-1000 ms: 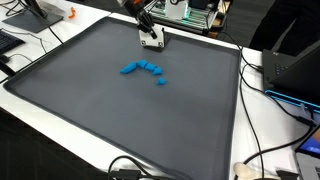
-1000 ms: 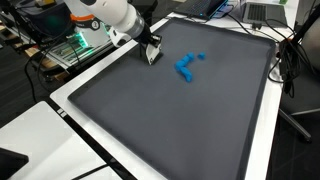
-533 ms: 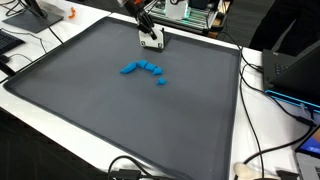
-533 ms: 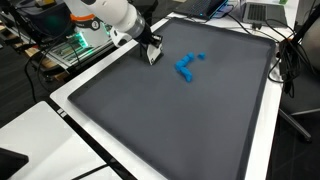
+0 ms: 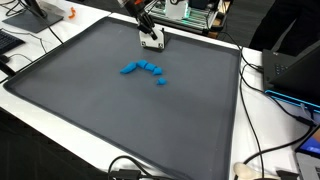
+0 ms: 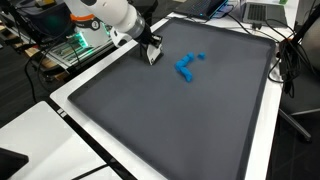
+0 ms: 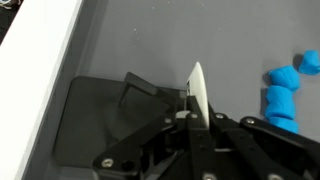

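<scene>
My gripper [image 5: 151, 38] hovers low over the far edge of a dark grey mat [image 5: 90, 110], shut on a thin white flat piece [image 5: 153, 43]. From the wrist, that white piece [image 7: 199, 88] stands edge-on between the closed fingers [image 7: 186, 120], its tip pointing away over the mat [image 7: 140, 40]. A short curved row of blue blocks [image 5: 143, 68] lies on the mat nearer the middle, with one loose blue block [image 5: 161, 82] beside it. The blue blocks [image 6: 187, 66] sit apart from my gripper [image 6: 152, 55]; the wrist view has them at its right edge [image 7: 285, 95].
The mat covers a white table [image 5: 265, 120]. Cables [image 5: 262, 80] run along one side. A green light glows at the arm's base. A small orange object [image 5: 71, 14] and laptops [image 6: 262, 12] sit off the mat.
</scene>
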{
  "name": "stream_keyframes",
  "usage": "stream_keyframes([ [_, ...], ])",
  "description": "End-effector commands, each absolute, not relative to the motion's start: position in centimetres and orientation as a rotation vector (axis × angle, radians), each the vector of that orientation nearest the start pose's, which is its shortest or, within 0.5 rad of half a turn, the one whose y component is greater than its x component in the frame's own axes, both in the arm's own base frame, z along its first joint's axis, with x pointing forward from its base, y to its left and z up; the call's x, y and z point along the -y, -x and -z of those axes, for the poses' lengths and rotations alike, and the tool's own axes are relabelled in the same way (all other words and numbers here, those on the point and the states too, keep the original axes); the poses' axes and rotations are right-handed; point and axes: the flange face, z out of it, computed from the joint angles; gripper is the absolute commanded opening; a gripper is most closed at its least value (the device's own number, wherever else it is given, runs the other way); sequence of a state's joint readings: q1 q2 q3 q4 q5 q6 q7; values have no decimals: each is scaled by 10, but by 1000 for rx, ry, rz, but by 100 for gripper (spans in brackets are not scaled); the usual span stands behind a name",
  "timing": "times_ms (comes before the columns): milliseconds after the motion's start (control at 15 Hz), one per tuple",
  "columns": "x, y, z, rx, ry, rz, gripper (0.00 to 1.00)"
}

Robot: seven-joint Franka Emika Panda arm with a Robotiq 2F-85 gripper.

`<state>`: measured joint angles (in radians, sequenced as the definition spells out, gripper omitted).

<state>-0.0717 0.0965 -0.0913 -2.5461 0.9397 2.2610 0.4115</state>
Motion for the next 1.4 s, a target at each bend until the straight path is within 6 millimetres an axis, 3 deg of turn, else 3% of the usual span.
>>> stream_keyframes([
  [0,45,-413,-209,-1605,2002,-520,1],
  [1333,41,-412,-203,-1605,2057,-532,1],
])
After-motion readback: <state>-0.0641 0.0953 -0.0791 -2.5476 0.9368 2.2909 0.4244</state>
